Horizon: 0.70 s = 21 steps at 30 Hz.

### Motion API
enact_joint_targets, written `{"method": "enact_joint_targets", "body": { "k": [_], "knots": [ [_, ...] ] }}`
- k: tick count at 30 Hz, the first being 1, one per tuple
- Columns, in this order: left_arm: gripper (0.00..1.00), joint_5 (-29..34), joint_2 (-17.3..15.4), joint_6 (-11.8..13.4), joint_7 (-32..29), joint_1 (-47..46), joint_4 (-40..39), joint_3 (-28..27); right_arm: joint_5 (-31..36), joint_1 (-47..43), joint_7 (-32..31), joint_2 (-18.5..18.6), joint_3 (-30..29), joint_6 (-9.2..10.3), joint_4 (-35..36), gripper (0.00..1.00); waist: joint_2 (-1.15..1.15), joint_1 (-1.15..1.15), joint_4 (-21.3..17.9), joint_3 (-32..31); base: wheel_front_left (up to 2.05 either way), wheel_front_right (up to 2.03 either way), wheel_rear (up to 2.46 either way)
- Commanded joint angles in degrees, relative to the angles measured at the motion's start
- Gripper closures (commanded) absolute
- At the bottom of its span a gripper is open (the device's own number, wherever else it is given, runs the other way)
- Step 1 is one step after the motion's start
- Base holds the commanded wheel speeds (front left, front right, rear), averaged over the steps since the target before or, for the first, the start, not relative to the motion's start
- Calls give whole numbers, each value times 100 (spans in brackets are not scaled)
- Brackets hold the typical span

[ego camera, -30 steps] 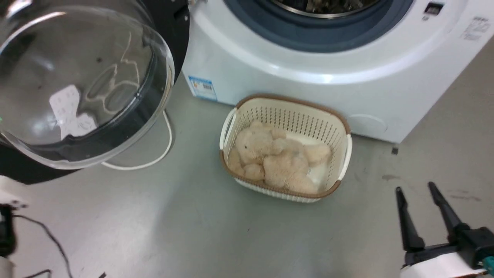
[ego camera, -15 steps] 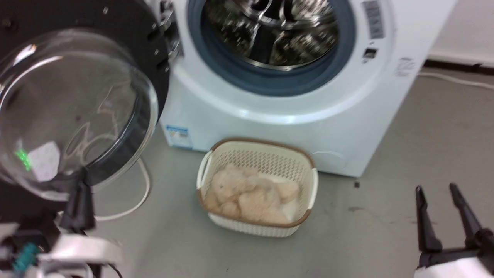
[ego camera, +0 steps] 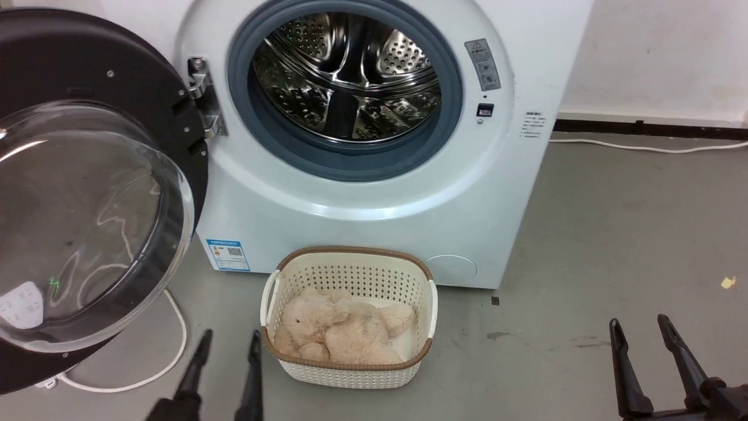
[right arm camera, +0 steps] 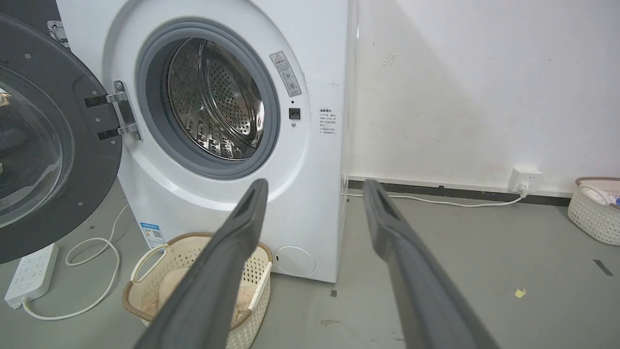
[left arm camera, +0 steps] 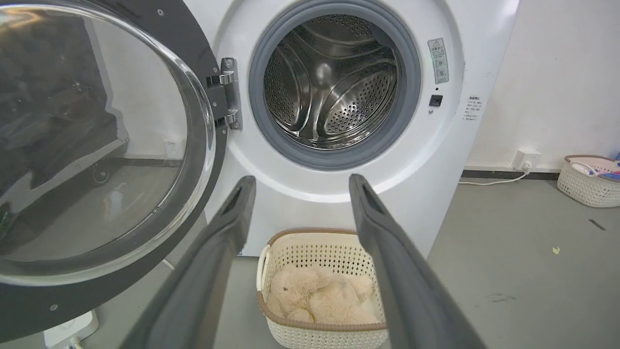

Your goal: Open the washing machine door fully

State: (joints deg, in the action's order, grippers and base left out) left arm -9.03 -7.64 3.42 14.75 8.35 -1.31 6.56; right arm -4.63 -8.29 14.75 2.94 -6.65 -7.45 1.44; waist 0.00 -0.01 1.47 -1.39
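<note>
Left of the washing machine [ego camera: 362, 222], the washing machine door [ego camera: 87, 204] stands swung wide, likely fully. In front of the machine, your left gripper [ego camera: 231, 334] is spread, empty; a careless leftward sweep could bang the door and strain its hinge. Your right gripper [ego camera: 638, 320], front-right of the machine, is spread and empty too.

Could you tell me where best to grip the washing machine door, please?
Probably the black rim of the washing machine door low down, far from the hinge, with the left gripper coming from below: the rim offers an edge, while the glass bowl bulges smoothly.
</note>
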Motion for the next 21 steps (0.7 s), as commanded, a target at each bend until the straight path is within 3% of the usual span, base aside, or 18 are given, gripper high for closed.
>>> {"method": "enact_joint_targets", "body": {
  "k": [1, 6, 21],
  "knots": [
    [0, 75, 17, 51, 24, 76, 39, 29, -24, -62, 24, -6, 11, -3, -25, 0, 0, 1, -14, 4, 0, 0, 0],
    [0, 129, 71, 185, 25, 98, 100, 42, -2, -71, 25, -6, 23, -3, -78, 0, 0, 1, -28, 18, 0, 0, 0],
    [0, 88, 19, 130, -33, -10, 380, 170, -50, -39, 25, -6, 67, -3, -217, 0, 0, 1, -21, 28, 0, 0, 0]
  ]
}}
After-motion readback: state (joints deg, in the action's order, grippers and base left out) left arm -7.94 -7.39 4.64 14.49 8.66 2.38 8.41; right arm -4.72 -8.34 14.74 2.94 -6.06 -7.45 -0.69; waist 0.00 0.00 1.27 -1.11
